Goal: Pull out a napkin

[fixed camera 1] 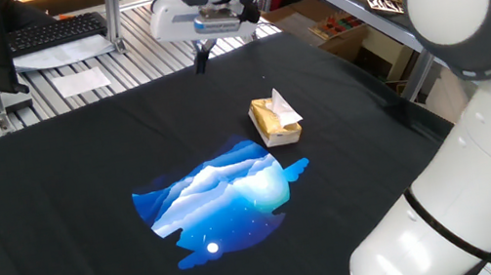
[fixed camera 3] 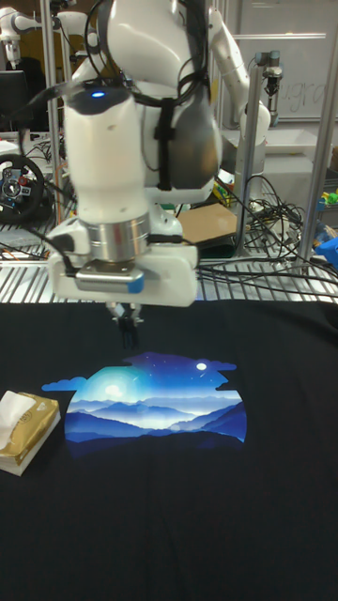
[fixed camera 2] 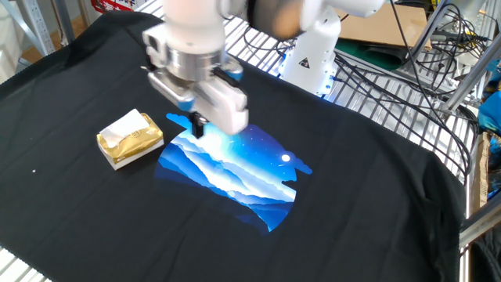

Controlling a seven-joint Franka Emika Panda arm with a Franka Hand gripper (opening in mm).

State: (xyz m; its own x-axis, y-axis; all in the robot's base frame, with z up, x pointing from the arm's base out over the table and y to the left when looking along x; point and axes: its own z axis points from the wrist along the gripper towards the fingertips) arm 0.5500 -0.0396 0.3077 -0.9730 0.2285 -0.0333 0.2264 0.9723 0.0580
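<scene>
A white napkin (fixed camera 1: 283,107) sticks up out of the top slot of a small yellow-tan box (fixed camera 1: 277,129) on the black cloth. The other fixed view shows the napkin (fixed camera 2: 125,124) and box (fixed camera 2: 135,142) at the left. In the tall fixed view the napkin (fixed camera 3: 17,410) and box (fixed camera 3: 25,436) sit at the left edge. My gripper (fixed camera 1: 202,61) hangs in the air, apart from the box, its thin dark fingers together and holding nothing. In the other fixed view the gripper (fixed camera 2: 198,128) is to the right of the box, over the print's edge. In the tall view the gripper (fixed camera 3: 125,329) hovers above the cloth.
The black cloth (fixed camera 1: 53,168) carries a blue mountain print (fixed camera 1: 220,196). A keyboard (fixed camera 1: 56,31) and a flat white paper sheet (fixed camera 1: 82,81) lie on the slatted table behind the cloth. Cables (fixed camera 2: 391,70) and the robot base (fixed camera 2: 309,55) stand at the far side.
</scene>
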